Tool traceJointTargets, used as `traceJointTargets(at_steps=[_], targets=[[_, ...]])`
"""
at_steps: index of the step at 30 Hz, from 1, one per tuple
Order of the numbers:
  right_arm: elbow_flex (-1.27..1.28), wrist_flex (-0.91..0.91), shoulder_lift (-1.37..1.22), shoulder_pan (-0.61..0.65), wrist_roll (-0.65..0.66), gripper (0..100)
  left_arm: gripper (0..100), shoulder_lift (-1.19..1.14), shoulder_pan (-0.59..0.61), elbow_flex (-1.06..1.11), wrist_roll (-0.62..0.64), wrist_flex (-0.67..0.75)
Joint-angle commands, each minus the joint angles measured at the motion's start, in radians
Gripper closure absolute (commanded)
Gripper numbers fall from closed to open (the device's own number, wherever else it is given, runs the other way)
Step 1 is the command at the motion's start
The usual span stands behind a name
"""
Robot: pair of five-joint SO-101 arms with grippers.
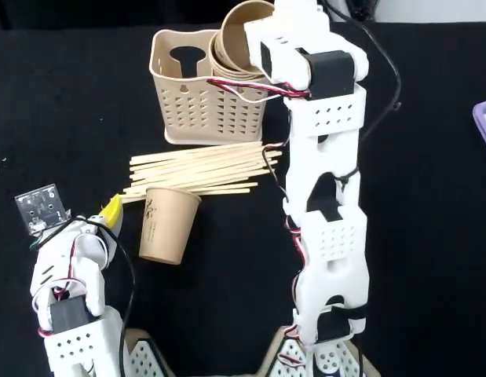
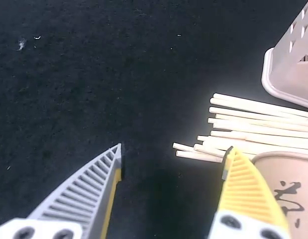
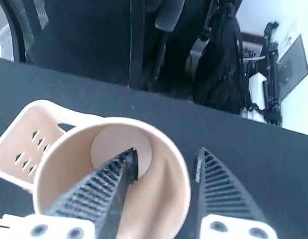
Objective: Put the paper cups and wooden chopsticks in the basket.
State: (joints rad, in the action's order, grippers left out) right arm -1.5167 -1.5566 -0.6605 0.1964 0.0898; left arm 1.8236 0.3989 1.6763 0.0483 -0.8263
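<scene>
A beige slotted basket (image 1: 197,102) stands at the back of the black table with paper cups nested in its right compartment (image 1: 227,64). The topmost paper cup (image 3: 69,164) tilts out of that stack, also visible from above (image 1: 241,31). My right gripper (image 3: 166,154) is open astride its rim, one black finger inside the cup and one outside. Wooden chopsticks (image 1: 199,169) lie in a loose pile in front of the basket. Another paper cup (image 1: 168,224) lies on its side just before them. My left gripper (image 2: 173,149) is open near the table's front left, beside this cup (image 2: 288,194).
The right arm (image 1: 329,204) stretches from the front edge to the basket, right of the chopsticks. A purple object (image 1: 484,126) sits at the right edge. The basket's left compartment (image 1: 184,55) holds no cups. Chairs and bags stand beyond the table (image 3: 193,50).
</scene>
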Motion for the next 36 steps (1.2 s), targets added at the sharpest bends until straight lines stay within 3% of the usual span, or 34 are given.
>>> traceJointTargets(at_steps=[1,4,11,15,16,22,30,36], targets=[[-0.045,0.015,0.021,0.026,0.018,80.1,68,0.006,0.007,0.022,0.008,0.025],[-0.153,-0.011,0.030,0.026,0.021,80.1,68,0.006,0.007,0.022,0.008,0.025],[-0.130,0.002,0.054,0.020,0.015,80.4,68,0.006,0.007,0.022,0.008,0.021],[-0.156,-0.021,0.067,0.003,0.000,99.7,68,0.006,0.007,0.022,0.008,0.021],[-0.154,-0.040,0.071,0.003,-0.015,96.3,68,0.006,0.007,0.022,0.008,0.021],[-0.150,-0.086,0.027,0.008,-0.026,98.8,68,0.006,0.007,0.022,0.008,0.021],[-0.154,0.077,-0.105,0.005,-0.021,98.7,68,0.006,0.007,0.022,0.008,0.021],[-0.154,0.068,-0.027,0.009,-0.021,98.7,68,0.006,0.007,0.022,0.008,0.021]])
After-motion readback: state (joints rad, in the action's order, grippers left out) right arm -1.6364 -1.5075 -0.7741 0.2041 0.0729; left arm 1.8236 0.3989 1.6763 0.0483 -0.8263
